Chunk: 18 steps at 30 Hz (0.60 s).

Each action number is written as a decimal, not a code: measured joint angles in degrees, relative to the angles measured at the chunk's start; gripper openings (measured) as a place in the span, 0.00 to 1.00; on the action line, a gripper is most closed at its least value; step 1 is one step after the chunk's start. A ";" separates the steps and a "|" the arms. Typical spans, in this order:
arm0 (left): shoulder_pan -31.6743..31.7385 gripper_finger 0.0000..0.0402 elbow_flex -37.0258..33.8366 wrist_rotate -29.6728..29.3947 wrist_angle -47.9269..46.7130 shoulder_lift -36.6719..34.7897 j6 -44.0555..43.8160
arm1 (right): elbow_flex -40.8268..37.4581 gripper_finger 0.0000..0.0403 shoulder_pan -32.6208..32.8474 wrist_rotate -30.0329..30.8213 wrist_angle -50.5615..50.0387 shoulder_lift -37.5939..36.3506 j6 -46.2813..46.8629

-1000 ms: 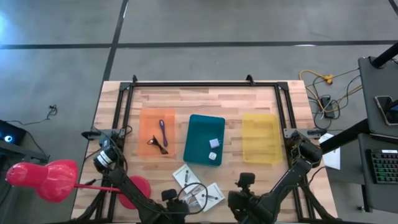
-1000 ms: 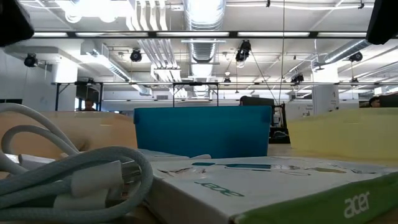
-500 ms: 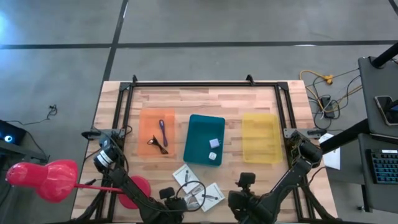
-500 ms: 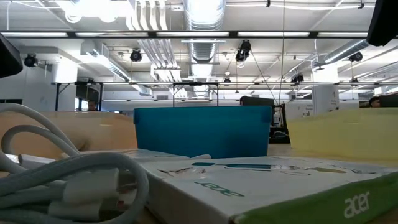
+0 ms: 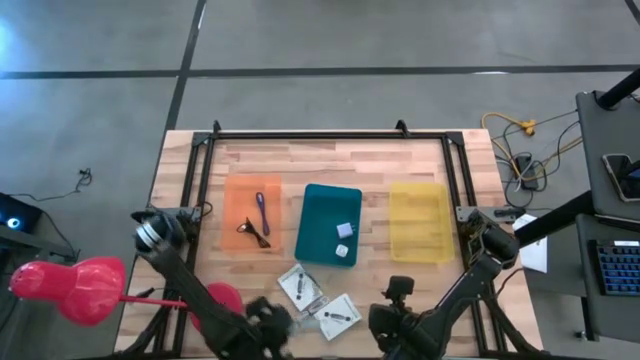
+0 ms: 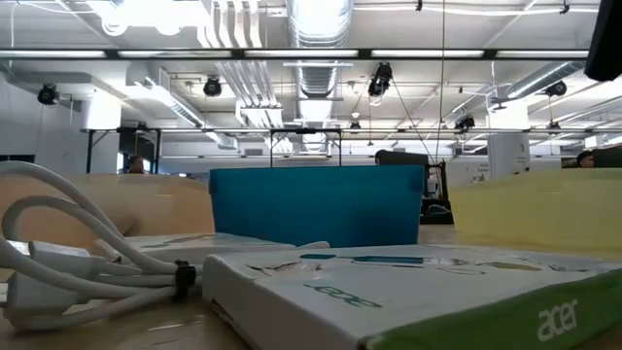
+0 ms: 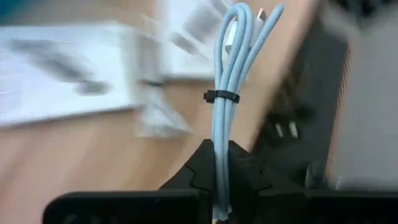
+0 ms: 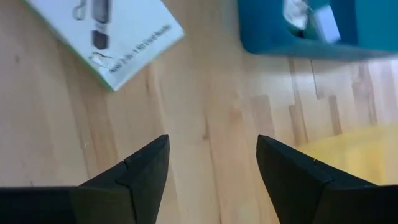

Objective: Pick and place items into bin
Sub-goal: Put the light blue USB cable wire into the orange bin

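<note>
High view: I see the table [image 5: 400, 155] w/ three bins in a row across its middle: orange bin [image 5: 252, 228] toward the left edge, teal bin [image 5: 329, 224] centre, yellow bin [image 5: 420, 221] toward the right edge. Purple stick tool [image 5: 261, 212] and a black wiry piece [image 5: 254, 236] lie in the orange bin. Two tiny white cubes [image 5: 344, 230] sit in the teal bin. Two flat white packets [image 5: 300, 286] lie on the wood near the front edge, just in front of the teal bin. Left gripper [image 5: 266, 322] is at the front edge beside the packets, blurred. Right gripper [image 5: 398, 300] waits at the front edge, right of the packets. Pink-red stand [image 5: 70, 288] sits on the table near its front-left corner.

Low view: a pale bundled cable [image 6: 83, 267] lies at left, bound w/ a dark tie, next to a white packet box [image 6: 389, 292] lying flat at the front. Teal bin's wall [image 6: 316, 206] stands behind, orange one left, yellow one right.

Left wrist view: my left gripper [image 7: 222, 165] has its jaws pressed together on the light-blue cable [image 7: 233, 68], pinching its lower end; the bundle stands up from the fingers, clear of the wood. Blurred packets behind it.

Right wrist view: right gripper [image 8: 211, 165] jaws spread, nothing between them, over bare wood. One packet [image 8: 106, 34] and the teal bin corner [image 8: 273, 37] w/ a cube lie ahead; yellow bin edge [image 8: 348, 152] to the side.
</note>
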 joint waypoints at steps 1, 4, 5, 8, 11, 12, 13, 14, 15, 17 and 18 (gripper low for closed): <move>-0.13 0.02 -0.14 -2.07 -3.75 -2.33 -5.84 | 0.02 0.56 0.00 -0.48 -0.73 -0.26 1.71; 0.30 0.01 -1.45 -10.56 -16.71 -10.01 -25.52 | 0.02 0.56 -0.10 -1.91 -3.88 -1.05 8.81; 0.98 0.01 -2.20 -13.44 -21.25 -12.53 -31.58 | 0.00 0.56 -0.11 -2.03 -4.61 -1.25 11.15; 4.68 0.01 -4.74 -18.13 -32.71 -18.62 -40.87 | -0.04 0.56 -0.20 -1.99 -6.74 -2.27 17.34; 11.46 0.02 -10.07 -16.46 -39.67 -24.06 -41.51 | -0.11 0.56 -0.61 -1.94 -6.98 -3.52 21.45; 14.45 0.02 -12.85 -14.67 -40.08 -26.07 -39.92 | -0.13 0.56 -0.91 -1.87 -6.99 -3.80 22.48; 17.69 0.02 -16.05 -12.67 -39.58 -27.96 -37.66 | -0.14 0.56 -1.19 -1.47 -6.97 -4.02 23.25; 20.70 0.02 -19.78 -9.92 -38.63 -29.75 -35.64 | -0.17 0.56 -1.51 -0.80 -6.97 -4.21 23.76; 23.63 0.02 -23.75 -7.02 -36.71 -31.29 -34.00 | -0.17 0.56 -1.94 -0.18 -6.94 -4.30 24.06; 28.20 0.05 -31.61 -1.86 -29.90 -34.04 -30.94 | -0.17 0.56 -2.78 0.46 -6.98 -4.40 23.77; 29.79 0.07 -35.34 -0.10 -24.71 -35.54 -27.80 | -0.18 0.56 -3.17 0.54 -6.94 -4.40 23.12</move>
